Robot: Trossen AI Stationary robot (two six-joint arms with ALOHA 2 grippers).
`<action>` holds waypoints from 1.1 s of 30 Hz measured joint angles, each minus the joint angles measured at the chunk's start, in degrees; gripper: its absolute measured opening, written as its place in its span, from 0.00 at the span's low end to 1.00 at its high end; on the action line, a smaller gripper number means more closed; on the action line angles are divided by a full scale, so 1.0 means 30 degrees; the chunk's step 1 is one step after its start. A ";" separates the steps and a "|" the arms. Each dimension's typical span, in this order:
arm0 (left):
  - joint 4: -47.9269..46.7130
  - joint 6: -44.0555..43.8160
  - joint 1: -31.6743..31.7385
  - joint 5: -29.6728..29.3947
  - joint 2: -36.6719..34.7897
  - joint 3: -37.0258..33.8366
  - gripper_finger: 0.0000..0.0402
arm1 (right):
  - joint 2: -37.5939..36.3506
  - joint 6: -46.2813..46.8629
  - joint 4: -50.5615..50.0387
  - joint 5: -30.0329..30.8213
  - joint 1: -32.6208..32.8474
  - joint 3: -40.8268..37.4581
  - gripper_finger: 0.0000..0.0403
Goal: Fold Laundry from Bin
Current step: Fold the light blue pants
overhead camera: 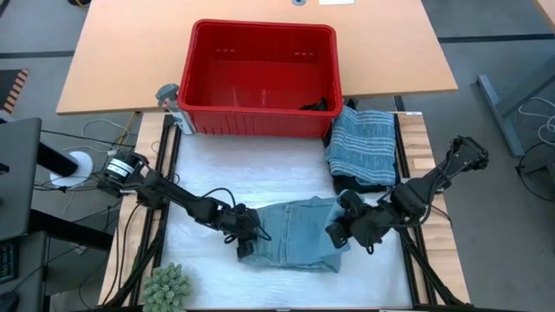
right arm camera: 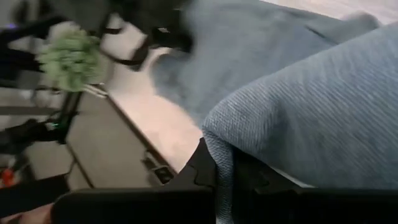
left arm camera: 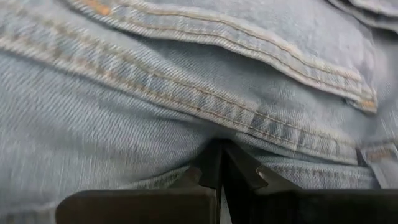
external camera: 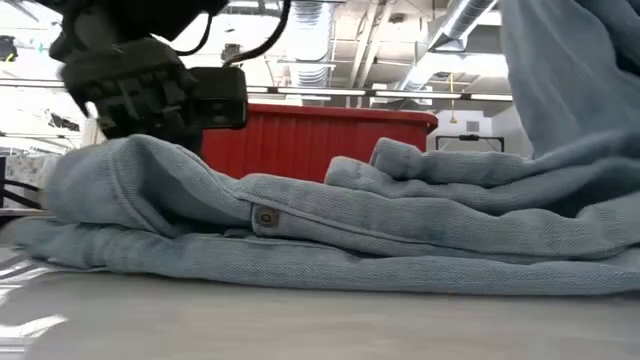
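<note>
Both grippers, left point(overhead camera: 245, 241) and right point(overhead camera: 338, 236), pinch the light blue jeans point(overhead camera: 295, 234); the right one holds its part higher than the left.

White table point(overhead camera: 208, 173) carries jeans point(overhead camera: 295, 232), folded striped cloth point(overhead camera: 364, 143).

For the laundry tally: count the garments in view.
4, maybe more hidden: light blue jeans held by both end effectors; striped cloth right of the red bin, atop a dark garment; a dark scrap in the bin.
</note>
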 joint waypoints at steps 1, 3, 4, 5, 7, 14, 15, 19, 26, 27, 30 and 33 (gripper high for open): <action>0.0137 0.0041 0.0136 -0.0041 0.0000 0.0000 0.00 | 0.0000 -0.0505 0.0510 -0.0056 -0.0210 0.0000 0.09; 0.0338 0.0049 0.0364 -0.0055 0.0000 0.0000 0.00 | 0.0006 -0.1516 0.1496 -0.0068 -0.0606 0.0000 0.09; 0.0464 0.0067 0.0458 -0.0042 0.0000 0.0000 0.00 | 0.0006 -0.2053 0.1931 -0.0123 -0.0819 0.0000 0.09; 0.0664 0.0111 0.0543 -0.0050 0.0000 0.0000 0.00 | 0.0006 -0.2597 0.2341 -0.0283 -0.1052 0.0000 0.09; 0.1046 0.0117 0.0714 -0.0156 0.0025 -0.0015 0.00 | 0.0006 -0.3531 0.2919 -0.0747 -0.1494 0.0000 0.09; 0.1699 0.0256 0.1318 -0.0430 0.0044 -0.0022 0.00 | 0.0014 -0.6797 0.4960 -0.2947 -0.2875 -0.0007 0.09; 0.1761 0.0317 0.1401 -0.0434 0.0044 -0.0022 0.00 | 0.0014 -0.7274 0.5382 -0.3186 -0.3008 -0.0007 0.09; 0.2129 0.0543 0.1795 -0.0438 0.0044 -0.0022 0.00 | 0.0416 -0.8472 0.6462 -0.4662 -0.3603 -0.0007 0.09; 0.2778 0.0617 0.2572 -0.0470 0.0044 -0.0022 0.00 | 0.3237 -0.9718 0.8289 -0.8062 -0.4512 -0.0036 0.09; 0.2854 0.0610 0.2631 -0.0470 0.0044 -0.0022 0.00 | 0.3529 -0.9895 0.8736 -0.8106 -0.4608 -0.0036 0.09; 0.3081 0.0608 0.2703 -0.0472 0.0042 -0.0022 0.00 | 0.4124 -1.0126 0.9705 -0.8715 -0.4990 -0.0029 0.09; 0.3256 0.0716 0.2696 -0.0478 0.0029 -0.0022 0.00 | 0.4732 -1.0535 1.0494 -0.9471 -0.5366 -0.0019 0.09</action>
